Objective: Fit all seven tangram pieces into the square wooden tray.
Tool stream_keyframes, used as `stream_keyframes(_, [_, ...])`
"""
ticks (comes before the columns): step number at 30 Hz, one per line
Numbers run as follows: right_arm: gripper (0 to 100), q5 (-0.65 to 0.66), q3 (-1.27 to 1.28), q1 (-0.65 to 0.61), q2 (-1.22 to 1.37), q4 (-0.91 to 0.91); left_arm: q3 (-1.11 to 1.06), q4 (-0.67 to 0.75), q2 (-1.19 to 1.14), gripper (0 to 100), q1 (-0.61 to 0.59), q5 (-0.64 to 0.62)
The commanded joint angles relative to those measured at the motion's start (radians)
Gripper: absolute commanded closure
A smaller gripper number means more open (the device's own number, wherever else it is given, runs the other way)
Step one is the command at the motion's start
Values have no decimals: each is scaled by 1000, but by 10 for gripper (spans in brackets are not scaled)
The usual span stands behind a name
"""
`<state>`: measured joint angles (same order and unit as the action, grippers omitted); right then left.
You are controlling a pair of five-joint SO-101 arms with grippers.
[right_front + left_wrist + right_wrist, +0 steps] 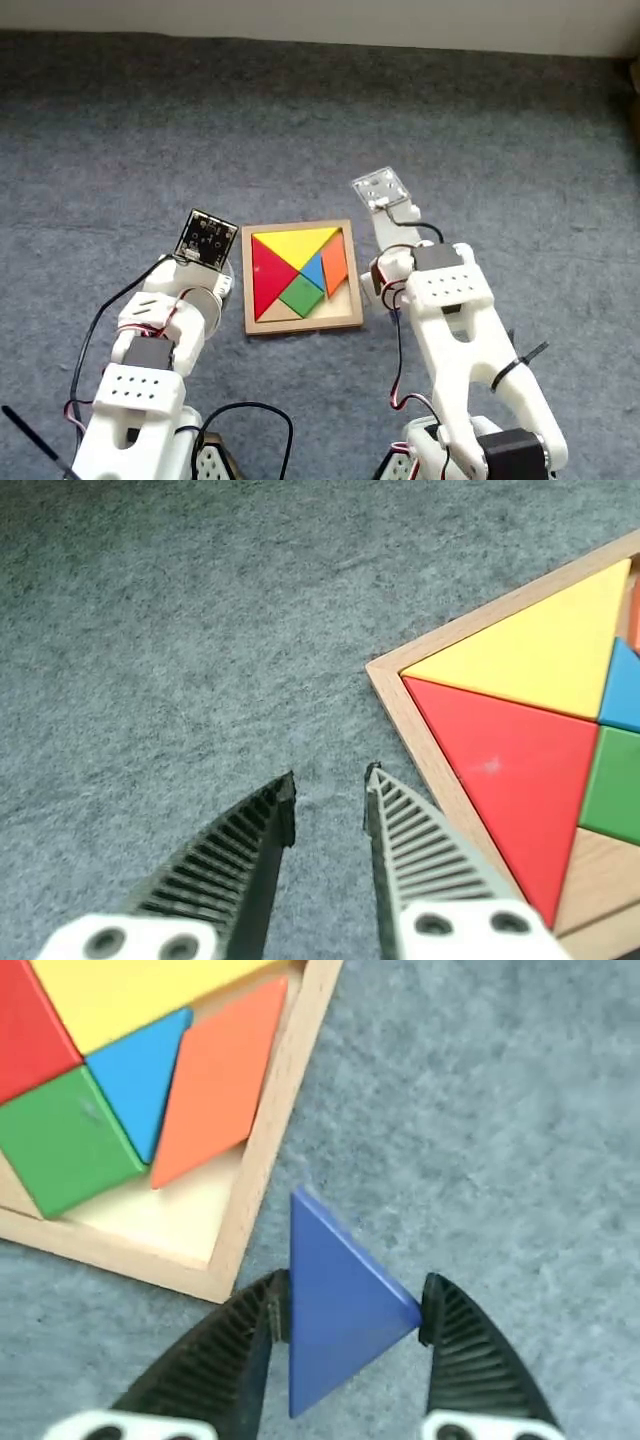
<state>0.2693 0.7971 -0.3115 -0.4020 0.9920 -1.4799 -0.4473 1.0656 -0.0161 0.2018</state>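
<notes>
The right claw (352,1295) is clamping the dark blue triangle (335,1310) just outside the tray (265,1160). The left claw (330,778) is hovering, spread apart, beside the tray's corner, gripping nothing.

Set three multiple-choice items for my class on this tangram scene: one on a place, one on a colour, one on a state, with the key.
1. Where is the left gripper?
A over the carpet beside a corner of the tray
B inside the tray
C above the tray's middle

2. What colour is the triangle in the right gripper?
A red
B green
C dark blue

3. What state is the left gripper in?
A shut on a piece
B open and empty
C shut and empty

Key:
1 A, its tips sit over carpet by the tray's corner.
2 C, the held triangle is dark blue.
3 B, there is a bare gap between its fingers.
</notes>
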Motion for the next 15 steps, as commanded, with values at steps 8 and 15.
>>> stream_keyframes(8, [840,-410,-48,-200,-1,30,7,17,16,870,7,-5])
stream_keyframes(15, [840,-694,-48,-266,81,-90,7,15,16,870,7,-5])
